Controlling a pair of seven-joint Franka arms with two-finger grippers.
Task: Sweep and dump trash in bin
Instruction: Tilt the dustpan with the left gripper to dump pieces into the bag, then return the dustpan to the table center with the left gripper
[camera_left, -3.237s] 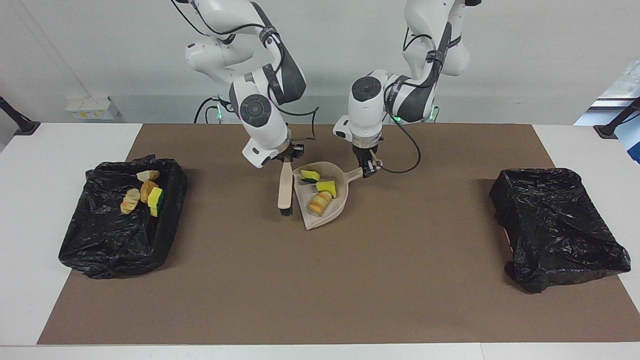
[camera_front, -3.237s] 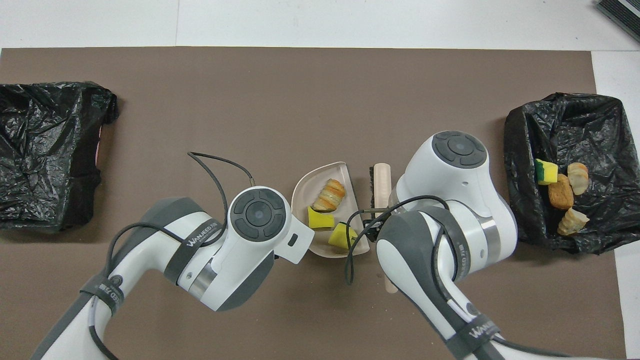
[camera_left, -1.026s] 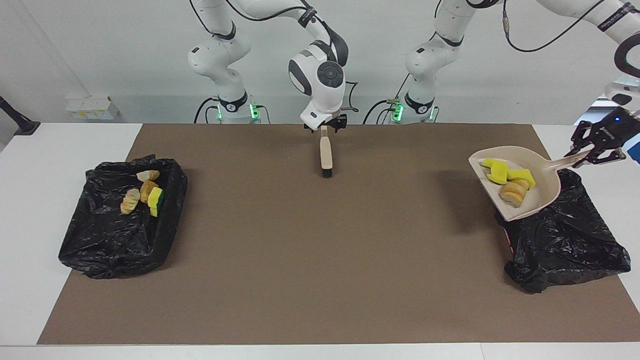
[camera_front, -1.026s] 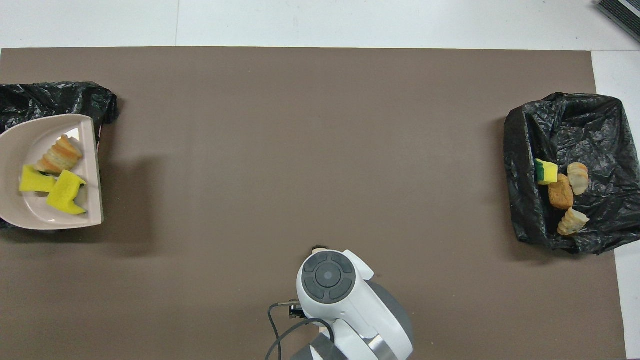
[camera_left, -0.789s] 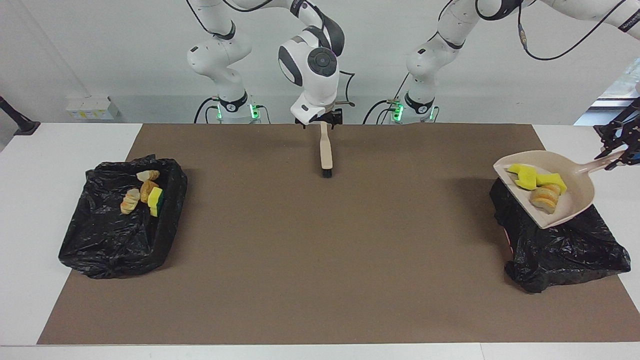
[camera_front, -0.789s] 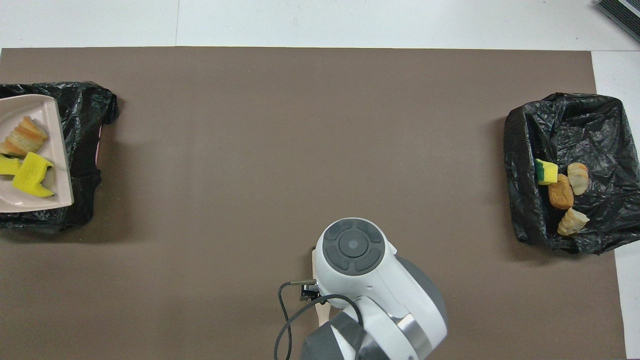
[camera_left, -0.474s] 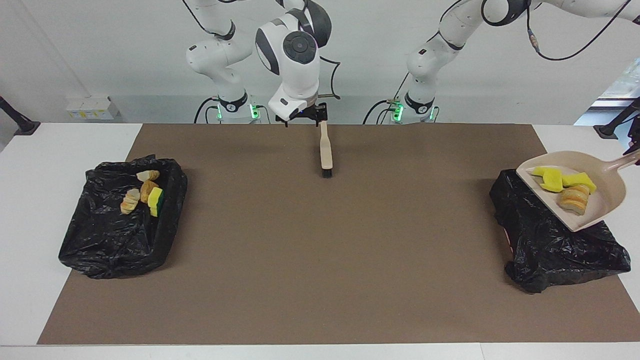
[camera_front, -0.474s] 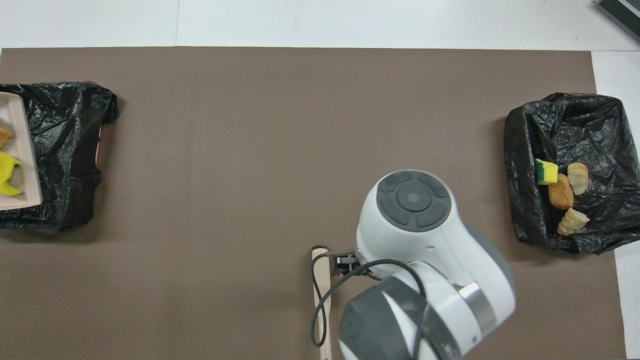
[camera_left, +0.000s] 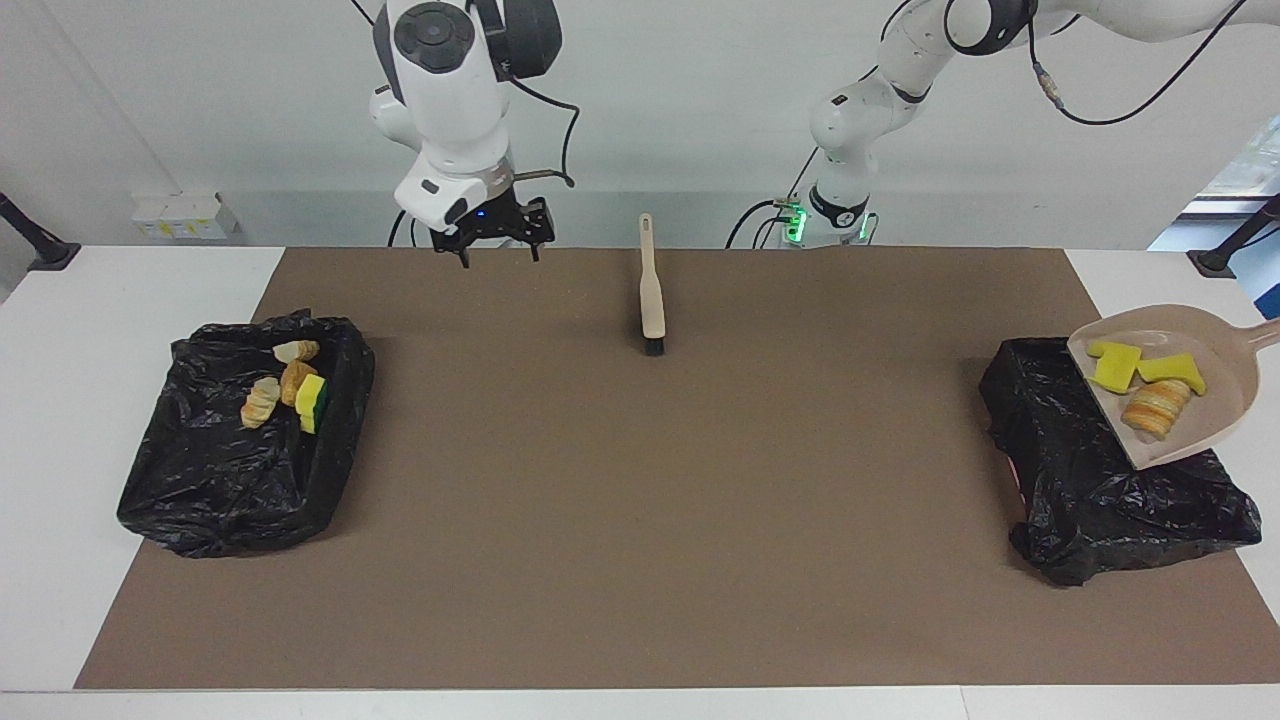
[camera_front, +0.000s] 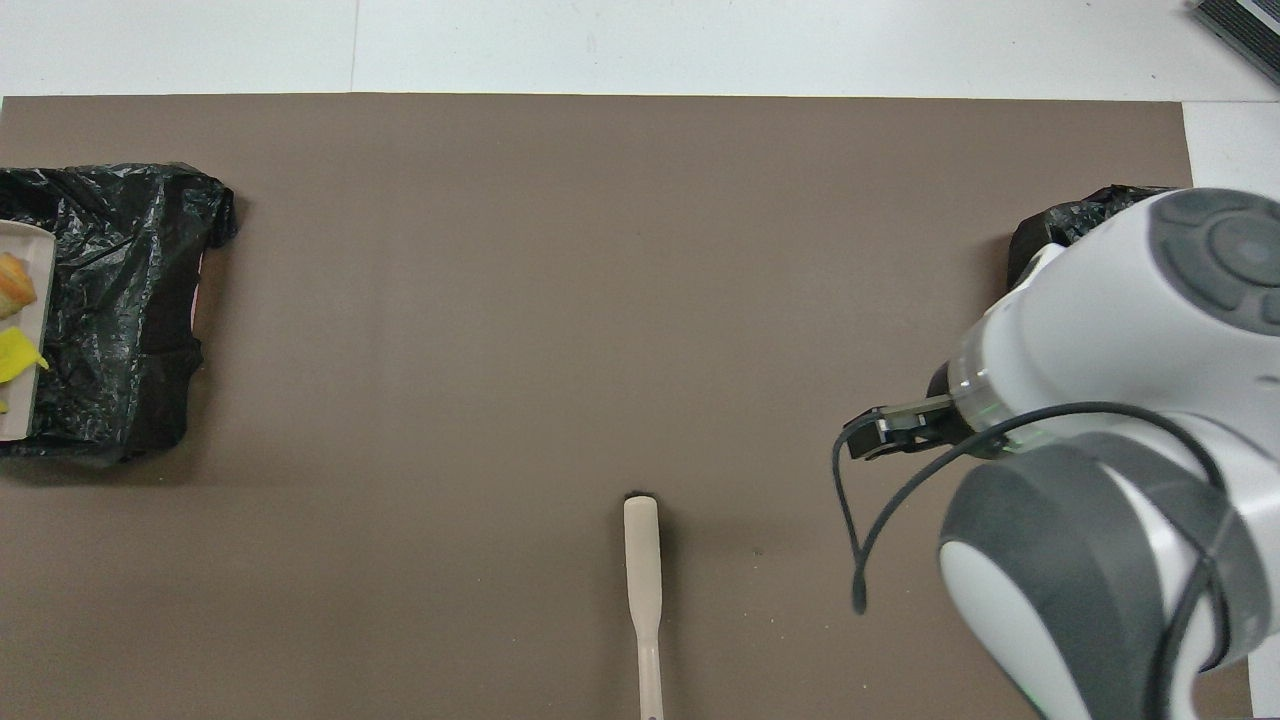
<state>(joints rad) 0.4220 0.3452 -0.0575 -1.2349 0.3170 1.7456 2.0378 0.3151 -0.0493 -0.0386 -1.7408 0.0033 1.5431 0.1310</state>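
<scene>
The beige dustpan (camera_left: 1212, 372) hangs tilted over the black bin (camera_left: 1100, 470) at the left arm's end; its handle runs out of the facing view. It holds two yellow sponge pieces (camera_left: 1112, 365) and a golden-brown bread-like bit (camera_left: 1155, 408). The overhead view shows only the dustpan's edge (camera_front: 22, 330) over that bin (camera_front: 120, 300). The left gripper is out of view. The beige brush (camera_left: 652, 300) lies on the brown mat near the robots, also in the overhead view (camera_front: 643, 585). My right gripper (camera_left: 498, 248) is open and empty, in the air over the mat's edge.
A second black bin (camera_left: 240, 450) at the right arm's end holds several trash pieces (camera_left: 290, 385). In the overhead view the right arm (camera_front: 1120, 450) covers most of that bin (camera_front: 1065, 222). The brown mat (camera_left: 640, 520) covers the table.
The right gripper let go of the brush, which now lies on the mat, and rose toward the right arm's end. The dustpan moved farther over the bin at the left arm's end.
</scene>
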